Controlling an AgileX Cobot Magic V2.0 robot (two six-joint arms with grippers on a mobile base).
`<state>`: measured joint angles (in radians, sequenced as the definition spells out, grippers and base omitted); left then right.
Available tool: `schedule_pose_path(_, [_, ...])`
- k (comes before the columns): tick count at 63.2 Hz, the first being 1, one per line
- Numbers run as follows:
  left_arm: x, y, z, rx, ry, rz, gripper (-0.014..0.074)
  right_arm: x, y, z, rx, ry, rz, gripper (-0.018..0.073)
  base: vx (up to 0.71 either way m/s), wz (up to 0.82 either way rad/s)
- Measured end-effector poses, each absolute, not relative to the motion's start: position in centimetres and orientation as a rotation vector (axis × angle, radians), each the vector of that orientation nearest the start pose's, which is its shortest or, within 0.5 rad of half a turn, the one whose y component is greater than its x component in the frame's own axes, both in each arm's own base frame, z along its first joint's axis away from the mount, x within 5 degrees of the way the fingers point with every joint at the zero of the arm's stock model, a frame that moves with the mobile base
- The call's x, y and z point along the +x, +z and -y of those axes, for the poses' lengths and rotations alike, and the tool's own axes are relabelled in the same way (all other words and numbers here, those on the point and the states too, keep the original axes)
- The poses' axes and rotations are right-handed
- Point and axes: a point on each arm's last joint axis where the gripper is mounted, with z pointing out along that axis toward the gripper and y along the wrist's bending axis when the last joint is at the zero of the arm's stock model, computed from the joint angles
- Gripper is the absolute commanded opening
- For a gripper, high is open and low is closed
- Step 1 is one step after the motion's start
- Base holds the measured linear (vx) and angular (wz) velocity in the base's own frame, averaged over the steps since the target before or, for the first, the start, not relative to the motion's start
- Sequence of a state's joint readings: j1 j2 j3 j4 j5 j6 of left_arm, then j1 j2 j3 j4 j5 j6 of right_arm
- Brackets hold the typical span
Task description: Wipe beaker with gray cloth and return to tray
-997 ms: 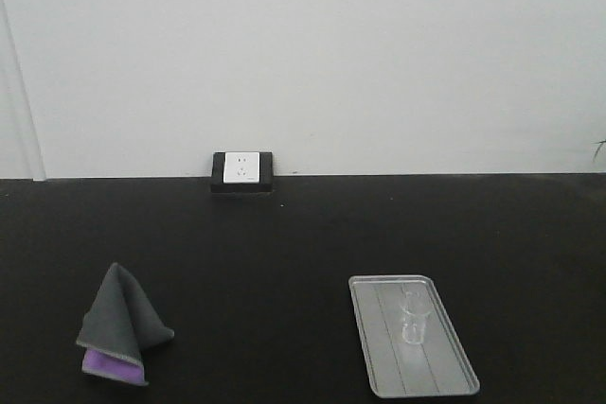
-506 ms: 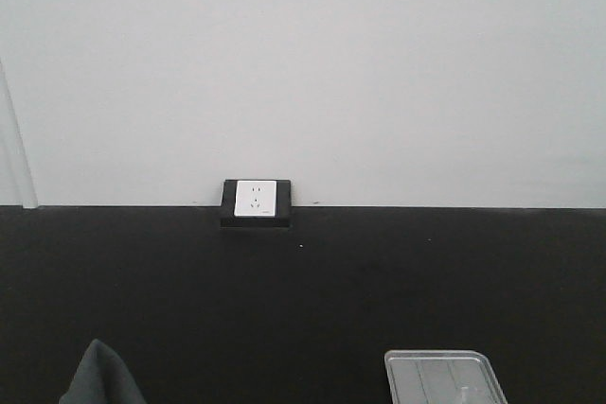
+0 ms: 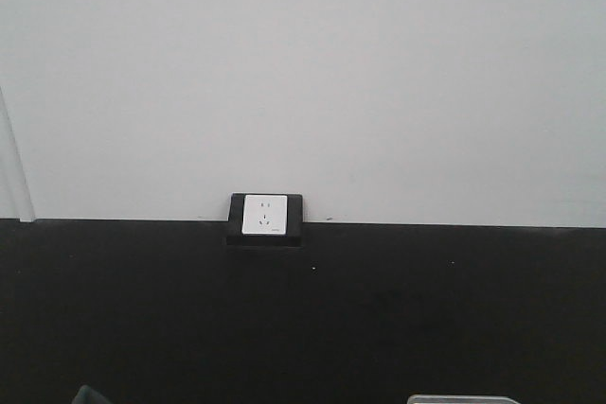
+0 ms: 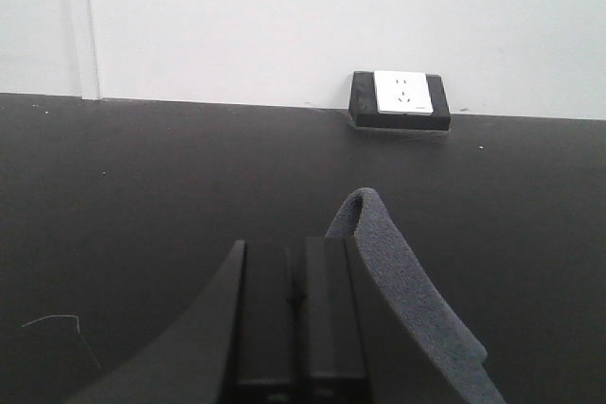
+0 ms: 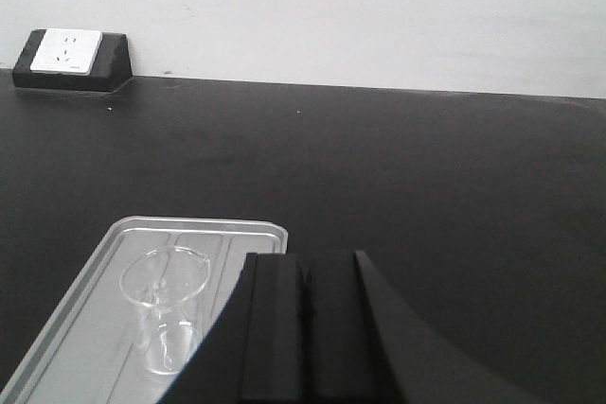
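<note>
Glass beaker [image 5: 166, 314] by right gripper [image 5: 305, 257], gray cloth [image 4: 407, 300] by left gripper [image 4: 298, 245]; both closed empty.

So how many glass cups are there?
1. The clear beaker stands upright inside the tray, just left of the right gripper in the right wrist view. The front view shows only the tray's far edge, so another could be out of sight.

Slate-gray cloth [image 4: 409, 298], pale silvery tray [image 5: 90, 338] with faint lengthwise ribs, clear beaker [image 5: 169, 305], matte black desk [image 3: 426, 309], white socket [image 3: 264, 215] in black housing, white wall [image 3: 331, 73].
</note>
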<state>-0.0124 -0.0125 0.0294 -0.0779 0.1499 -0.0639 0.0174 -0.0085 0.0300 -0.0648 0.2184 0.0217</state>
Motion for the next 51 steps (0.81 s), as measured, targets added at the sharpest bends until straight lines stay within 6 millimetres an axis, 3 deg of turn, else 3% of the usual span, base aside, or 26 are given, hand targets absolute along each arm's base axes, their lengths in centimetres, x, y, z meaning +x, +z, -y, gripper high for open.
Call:
schedule_pose_path(34, [5.6,19.0,0.2,-0.097,-0.126,-1.649,-0.0006,5.6,18.4,0.0,-0.04,-0.03,-1.72,-0.0011,0.01,0.0])
schedule_pose_path(51, [5.6,19.0,0.2,-0.105,-0.134,-1.647,-0.0006,5.7,19.6,0.0,-0.042,-0.023,-1.591,-0.0011,0.0,0.0])
